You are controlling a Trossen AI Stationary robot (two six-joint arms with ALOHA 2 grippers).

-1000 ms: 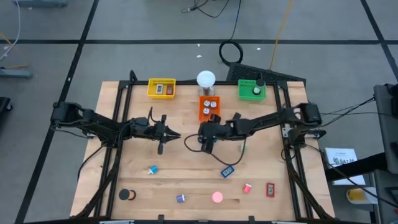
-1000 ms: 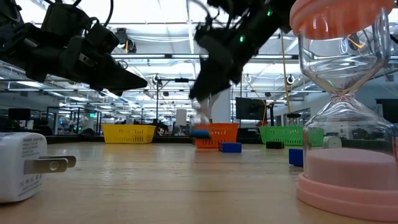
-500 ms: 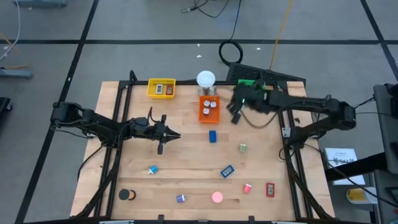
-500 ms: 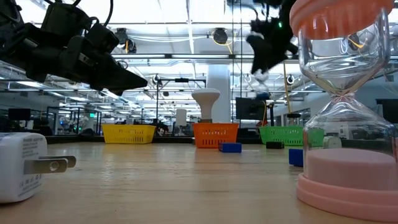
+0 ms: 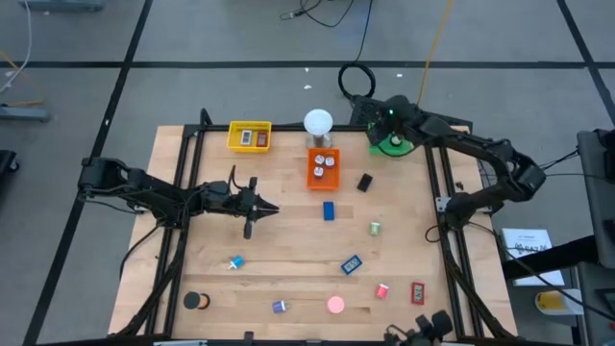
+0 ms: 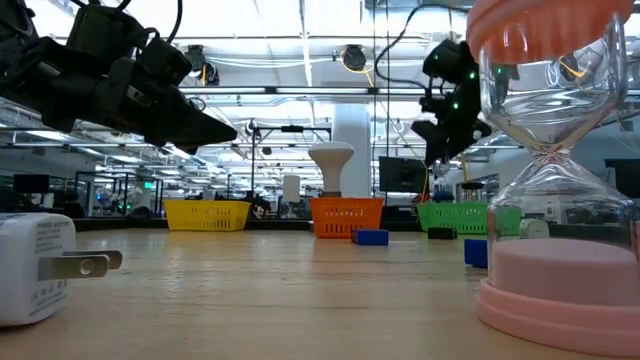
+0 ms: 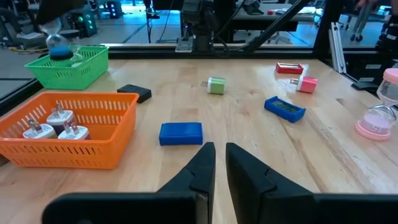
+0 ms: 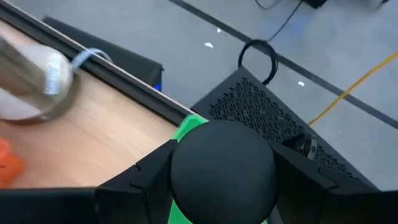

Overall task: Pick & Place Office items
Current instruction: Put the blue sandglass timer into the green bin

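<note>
My right gripper (image 5: 386,130) is over the green tray (image 5: 399,146) at the far right, shut on a small sand timer with a black round cap (image 8: 224,165) and blue in its lower bulb (image 7: 60,52). My left gripper (image 5: 272,209) waits shut above the table's left middle. Office items lie loose on the wood: a blue block (image 5: 329,210), a black block (image 5: 365,183), a green plug (image 5: 375,228), a teal block (image 5: 352,263), a black roll (image 5: 197,301) and small pink and red pieces near the front edge. My right gripper has the timer's black round cap (image 8: 186,155) between its two fingers (image 8: 146,177), one on each side. The fingers slant down from above. The timer hangs upright below them at the green tray; whether its foot touches the tray cannot be told.
An orange tray (image 5: 312,179) with white plugs stands at the far middle, a yellow tray (image 5: 233,136) to its left and a white globe lamp (image 5: 318,123) just behind the orange tray. A pink sand timer (image 6: 560,200) and a white plug (image 6: 40,265) stand near the front edge.
My right gripper has swung from the table's middle toward the far right edge and up, turning as it went, and now hangs over the green tray with the timer. The blue block that it hid now shows.
</note>
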